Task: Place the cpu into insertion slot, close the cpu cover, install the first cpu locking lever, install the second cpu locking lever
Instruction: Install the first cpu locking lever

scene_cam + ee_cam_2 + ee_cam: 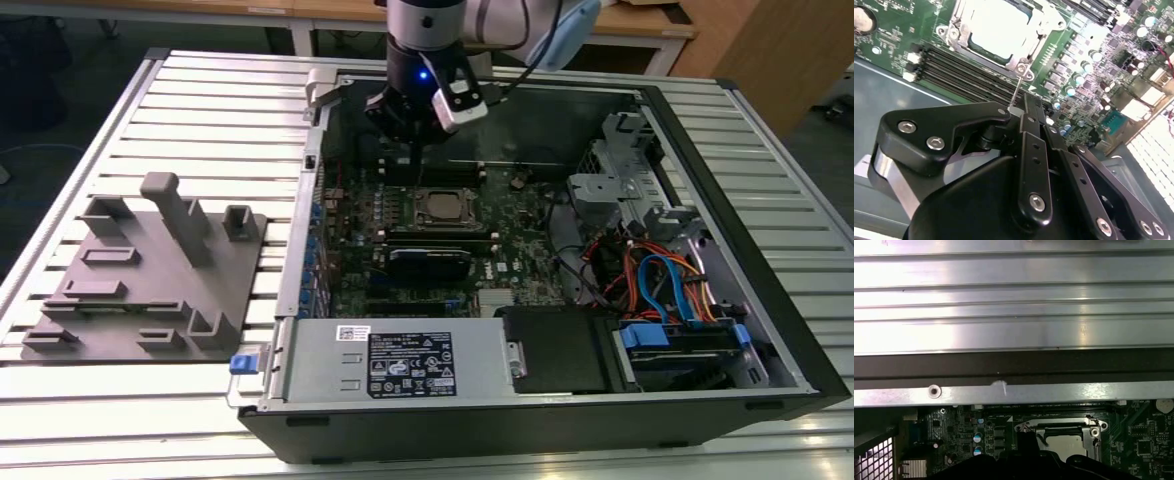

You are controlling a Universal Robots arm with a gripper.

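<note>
Jaws of my gripper (416, 152) hang just beyond the cpu (439, 208) in the exterior view, seem pinched on the thin locking lever (1017, 92) in the second wrist view to work it, and the first wrist view shows the cpu (1066, 441) seated in the insertion slot (1023, 428) under the cpu cover (1066, 425).

Exterior view high above the computer case (561, 425), both wrist views close over the insertion slot (959, 30), shared by all

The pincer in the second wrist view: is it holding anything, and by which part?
The pincer appears shut on a thin wire cpu locking lever, gripping its free end, next to the cpu cover's corner.
</note>
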